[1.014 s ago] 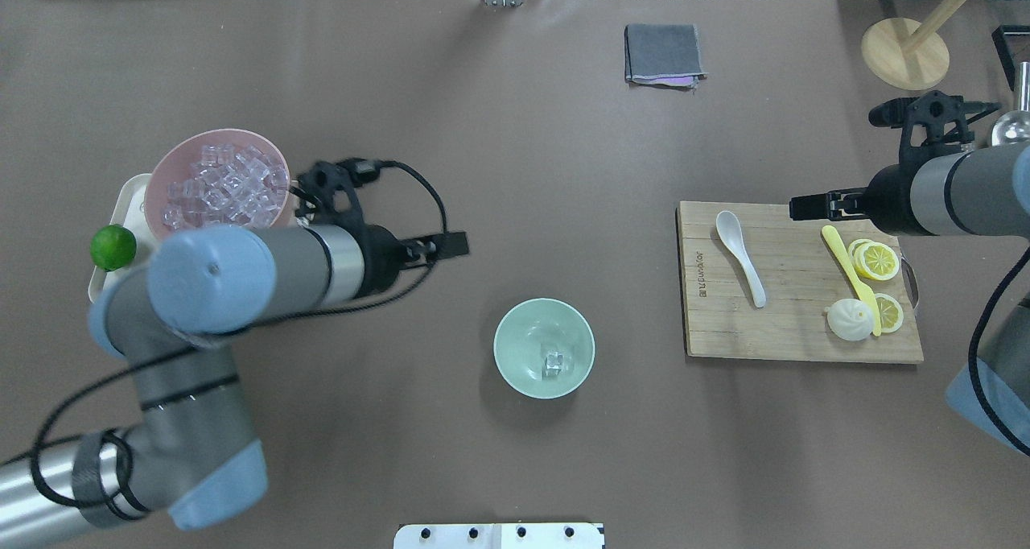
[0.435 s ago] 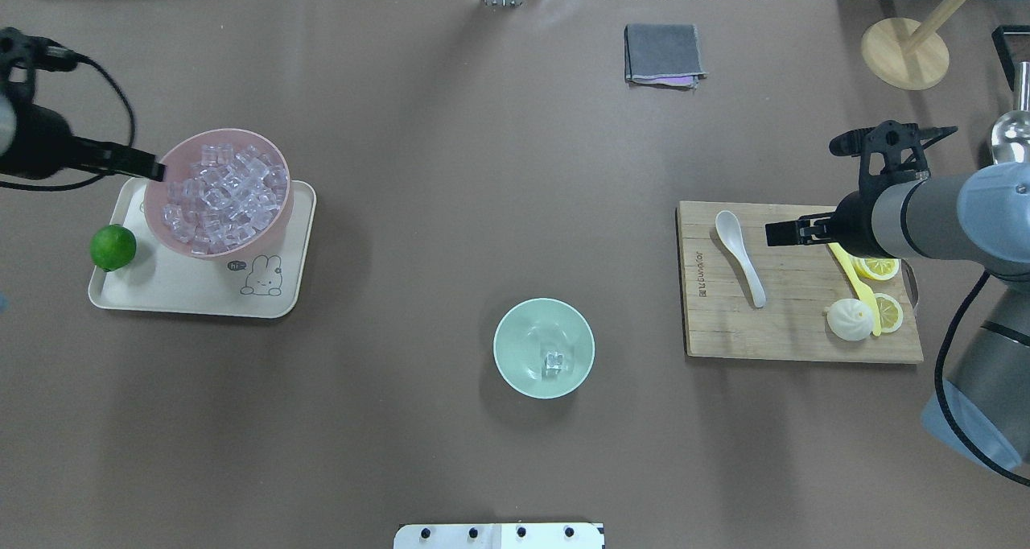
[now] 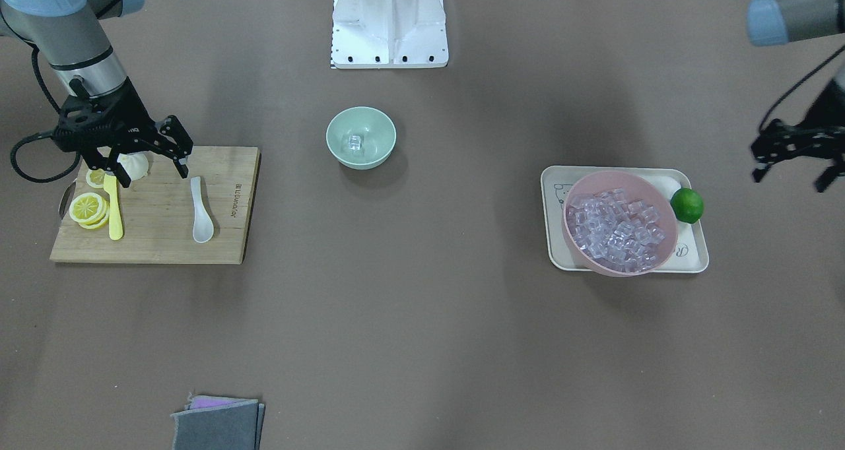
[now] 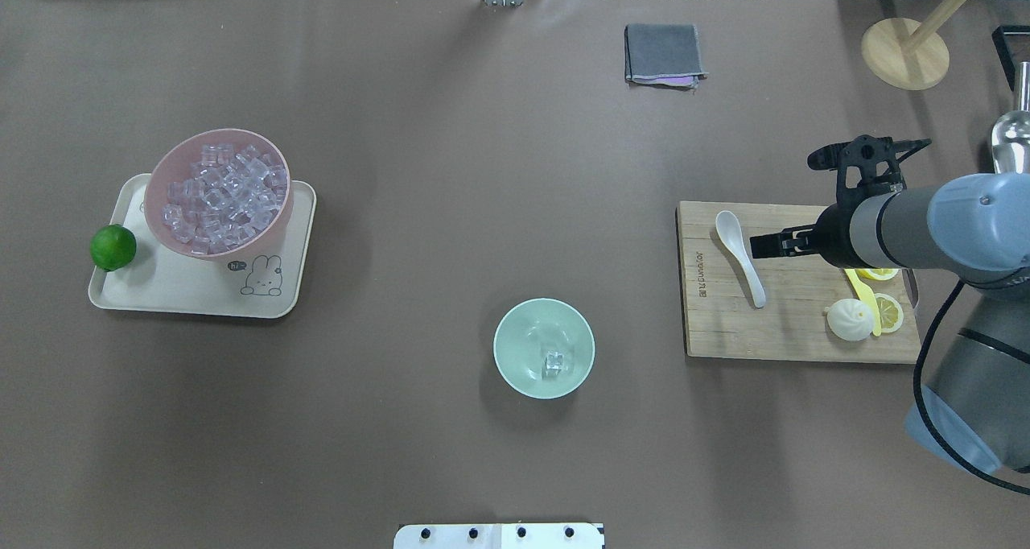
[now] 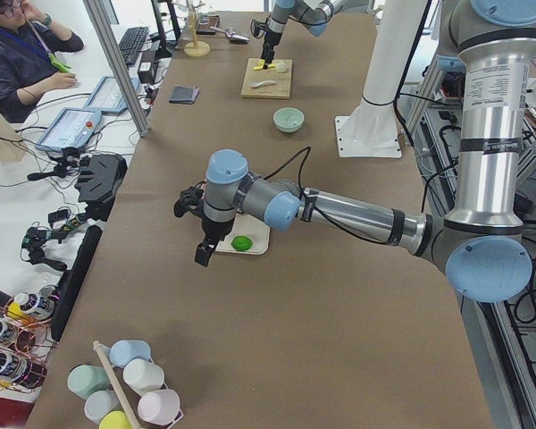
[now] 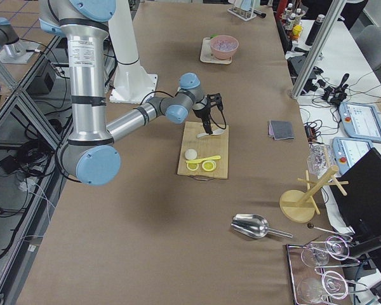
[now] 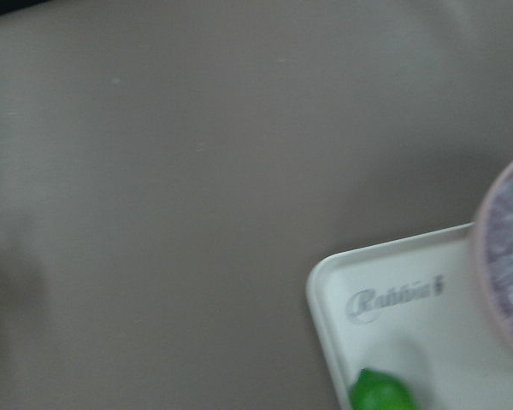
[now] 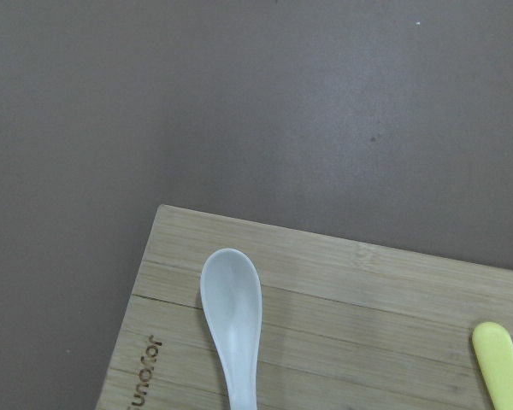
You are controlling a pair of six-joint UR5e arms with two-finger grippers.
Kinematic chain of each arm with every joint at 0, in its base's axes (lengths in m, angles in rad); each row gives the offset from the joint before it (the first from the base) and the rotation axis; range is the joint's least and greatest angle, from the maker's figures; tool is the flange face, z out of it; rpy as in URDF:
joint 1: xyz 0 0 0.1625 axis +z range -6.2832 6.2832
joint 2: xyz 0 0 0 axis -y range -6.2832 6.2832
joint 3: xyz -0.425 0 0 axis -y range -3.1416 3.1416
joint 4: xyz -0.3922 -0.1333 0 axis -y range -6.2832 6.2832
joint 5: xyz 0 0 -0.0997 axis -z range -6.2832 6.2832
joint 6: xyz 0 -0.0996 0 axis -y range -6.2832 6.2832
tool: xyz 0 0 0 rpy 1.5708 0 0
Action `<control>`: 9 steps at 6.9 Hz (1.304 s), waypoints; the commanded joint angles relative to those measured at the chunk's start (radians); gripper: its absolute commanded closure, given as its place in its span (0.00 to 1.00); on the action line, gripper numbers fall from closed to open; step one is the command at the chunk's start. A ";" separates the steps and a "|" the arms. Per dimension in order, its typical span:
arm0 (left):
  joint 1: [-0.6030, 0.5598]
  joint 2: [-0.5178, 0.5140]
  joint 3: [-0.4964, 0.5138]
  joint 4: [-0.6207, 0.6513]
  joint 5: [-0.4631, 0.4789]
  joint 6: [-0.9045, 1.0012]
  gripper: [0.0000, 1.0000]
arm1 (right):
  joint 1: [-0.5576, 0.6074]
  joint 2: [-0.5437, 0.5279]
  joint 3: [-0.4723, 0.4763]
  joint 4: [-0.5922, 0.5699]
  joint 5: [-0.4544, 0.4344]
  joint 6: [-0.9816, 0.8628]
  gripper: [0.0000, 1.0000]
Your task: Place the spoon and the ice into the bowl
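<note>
The white spoon (image 4: pixel 731 229) lies on the wooden cutting board (image 4: pixel 797 332), scoop toward the far side; it also shows in the front view (image 3: pixel 202 226) and the right wrist view (image 8: pixel 232 307). My right gripper (image 3: pixel 153 173) is open and empty. It hangs over the board just beside the spoon's scoop, and shows in the overhead view (image 4: pixel 760 245). The mint-green bowl (image 4: pixel 515 332) stands at table centre with one clear ice cube (image 4: pixel 554 363) inside. My left gripper (image 3: pixel 790 176) is open and empty, over the table just beyond the tray.
A pink bowl (image 4: pixel 165 171) full of ice cubes and a lime (image 4: pixel 113 247) sit on a cream tray (image 4: pixel 161 291). The board also holds a yellow knife (image 4: pixel 861 290), lemon slices (image 4: pixel 891 311) and a bun (image 4: pixel 849 320). A grey cloth (image 4: pixel 664 54) lies far back.
My left arm has swung from near the mint-green bowl, left past the pink bowl and out of the overhead view. My right gripper has moved over the board toward the spoon.
</note>
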State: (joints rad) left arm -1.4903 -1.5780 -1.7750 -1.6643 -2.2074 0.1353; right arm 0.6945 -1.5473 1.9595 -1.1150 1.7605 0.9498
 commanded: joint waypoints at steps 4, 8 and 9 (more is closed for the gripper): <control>-0.120 -0.022 0.118 0.163 -0.043 0.279 0.01 | -0.087 0.079 -0.097 0.011 -0.065 -0.075 0.08; -0.119 -0.020 0.126 0.163 -0.044 0.280 0.01 | -0.082 0.072 -0.100 0.009 -0.065 -0.063 0.43; -0.119 -0.022 0.124 0.163 -0.044 0.280 0.01 | -0.082 0.069 -0.105 0.009 -0.065 -0.057 0.47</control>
State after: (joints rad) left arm -1.6093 -1.5988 -1.6500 -1.5018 -2.2519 0.4155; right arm 0.6113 -1.4739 1.8583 -1.1055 1.6951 0.8871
